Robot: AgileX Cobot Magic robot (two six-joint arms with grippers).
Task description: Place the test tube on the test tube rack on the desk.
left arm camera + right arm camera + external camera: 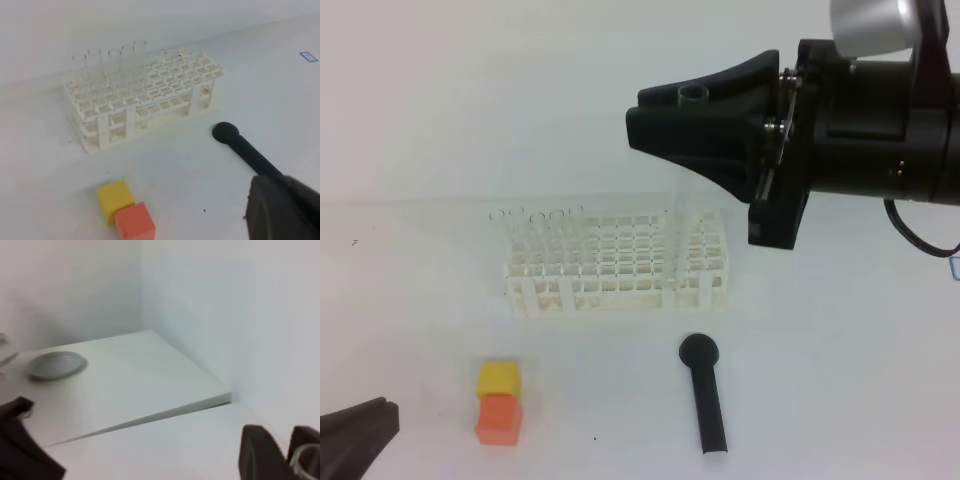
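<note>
Matte black right hand (665, 128) with broad wedge fingers, steel screws at their base. Behind, blocky black wrist, silver rounded cap above, thin black cable looping below. Left hand (360, 428) black too, tapered tips.

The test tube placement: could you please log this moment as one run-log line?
stage: carrying | right gripper: shut on test tube, above test tube rack | left gripper: shut, empty | tube not yet in rack

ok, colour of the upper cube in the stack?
Yellow cube, clearest in the left wrist view.
</note>
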